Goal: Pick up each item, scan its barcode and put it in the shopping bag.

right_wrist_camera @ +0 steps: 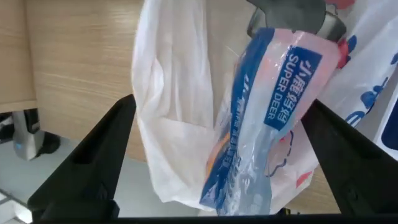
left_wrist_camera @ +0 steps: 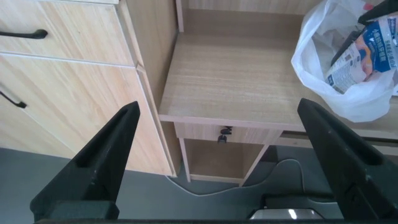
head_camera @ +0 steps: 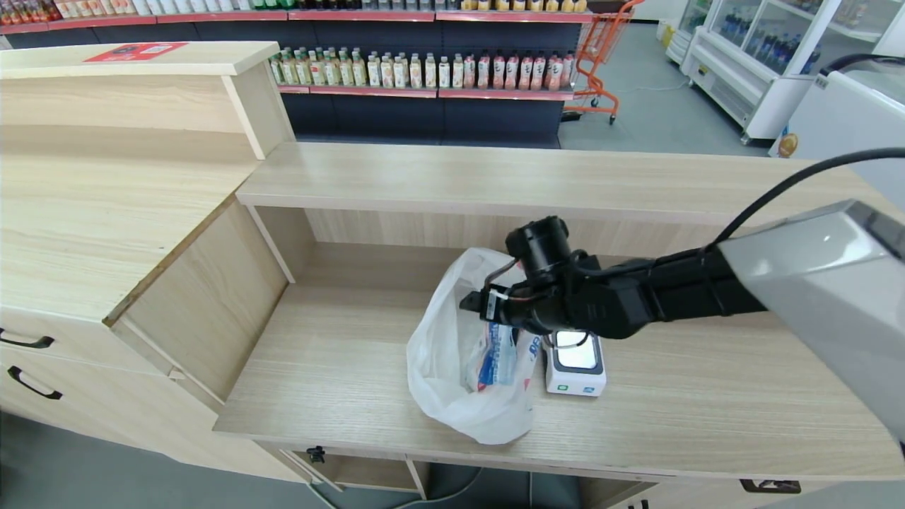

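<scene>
Hovering over the mouth of the shopping bag (head_camera: pixel 438 353), the right claw (right_wrist_camera: pixel 221 102) is holding its 2 jaws spread wide and is gripping nothing. The packet (head_camera: pixel 498 357), blue and white with an orange patch, is lying between the jaws in the right wrist view, with a gap on each side and touching neither. It is sitting inside the bag, tilted, with its upper end just under the claw and its lower end down among the plastic folds.

Bag: white thin plastic, mouth gaping upward, slumping on the table (head_camera: pixel 339 367) near the front edge.

Scanner (head_camera: pixel 576 367): 1 small white box with a glossy top. It is standing on the table just beside the bag, on the robot's right, partly under the right arm's wrist.

Left claw (left_wrist_camera: pixel 219 104): jaws likewise standing wide apart, carrying nothing. It is hanging out in front of the table's front edge, to the robot's left of the bag and well apart from it. It is facing the table edge, the open cubby beneath it and the drawer fronts (left_wrist_camera: pixel 68 81) with black handles.

Behind the table a raised ledge is running across. Beyond it a store shelf (head_camera: pixel 424 71) is carrying rows of bottles, and an orange trolley (head_camera: pixel 601 56) is standing at the aisle's end.
</scene>
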Controlling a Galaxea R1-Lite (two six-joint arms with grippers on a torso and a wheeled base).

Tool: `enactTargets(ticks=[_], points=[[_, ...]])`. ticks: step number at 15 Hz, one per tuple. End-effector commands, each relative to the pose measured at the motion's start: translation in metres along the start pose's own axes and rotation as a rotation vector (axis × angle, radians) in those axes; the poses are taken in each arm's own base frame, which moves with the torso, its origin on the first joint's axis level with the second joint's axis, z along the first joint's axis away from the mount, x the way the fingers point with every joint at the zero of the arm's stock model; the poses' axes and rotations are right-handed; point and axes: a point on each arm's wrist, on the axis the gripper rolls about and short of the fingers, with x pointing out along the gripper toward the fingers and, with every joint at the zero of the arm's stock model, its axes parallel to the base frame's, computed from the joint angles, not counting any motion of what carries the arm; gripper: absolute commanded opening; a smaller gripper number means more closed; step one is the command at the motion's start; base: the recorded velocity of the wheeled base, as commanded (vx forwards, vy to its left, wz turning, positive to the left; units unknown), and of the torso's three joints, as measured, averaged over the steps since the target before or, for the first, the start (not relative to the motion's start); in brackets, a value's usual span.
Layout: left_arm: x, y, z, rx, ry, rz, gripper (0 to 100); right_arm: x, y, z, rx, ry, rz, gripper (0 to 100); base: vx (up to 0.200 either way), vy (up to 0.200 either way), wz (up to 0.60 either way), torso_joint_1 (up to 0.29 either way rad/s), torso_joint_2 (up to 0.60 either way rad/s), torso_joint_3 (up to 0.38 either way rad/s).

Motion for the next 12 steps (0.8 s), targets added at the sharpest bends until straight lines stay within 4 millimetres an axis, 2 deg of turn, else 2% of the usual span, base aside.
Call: enactTargets(ticks=[1, 3, 4, 5, 7, 8, 10, 12], points=[[0.000, 0.000, 0.000, 0.000, -0.001, 0.001, 100, -0.064, -0.019, 0.038, 0.057, -0.082, -0.012, 100, 0.000, 0.000, 0.00, 0.000, 0.00, 0.000], [0.000, 0.000, 0.000, 0.000, -0.001, 0.000, 100, -0.132, -0.045, 0.050, 0.072, -0.165, -0.041, 100, 0.000, 0.000, 0.00, 0.000, 0.00, 0.000], [0.000, 0.000, 0.000, -0.002, -0.001, 0.000, 100, -0.155, -0.050, 0.056, 0.071, -0.205, -0.048, 100, 0.000, 0.000, 0.00, 0.000, 0.00, 0.000], [0.000, 0.000, 0.000, -0.002, -0.001, 0.000, 100, -0.212, -0.063, 0.055, 0.041, -0.270, -0.098, 100, 0.000, 0.000, 0.00, 0.000, 0.00, 0.000], [0.000, 0.000, 0.000, -0.002, -0.001, 0.000, 100, -0.276, -0.071, 0.034, -0.028, -0.311, -0.211, 100, 0.000, 0.000, 0.00, 0.000, 0.00, 0.000], [0.000, 0.000, 0.000, -0.002, -0.001, 0.000, 100, -0.299, -0.074, 0.021, -0.030, -0.326, -0.240, 100, 0.000, 0.000, 0.00, 0.000, 0.00, 0.000], [0.000, 0.000, 0.000, -0.002, -0.001, 0.000, 100, -0.331, -0.087, -0.014, -0.041, -0.342, -0.288, 100, 0.000, 0.000, 0.00, 0.000, 0.00, 0.000], [0.000, 0.000, 0.000, -0.002, -0.001, 0.000, 100, -0.349, -0.097, -0.053, -0.058, -0.354, -0.279, 100, 0.000, 0.000, 0.00, 0.000, 0.00, 0.000]])
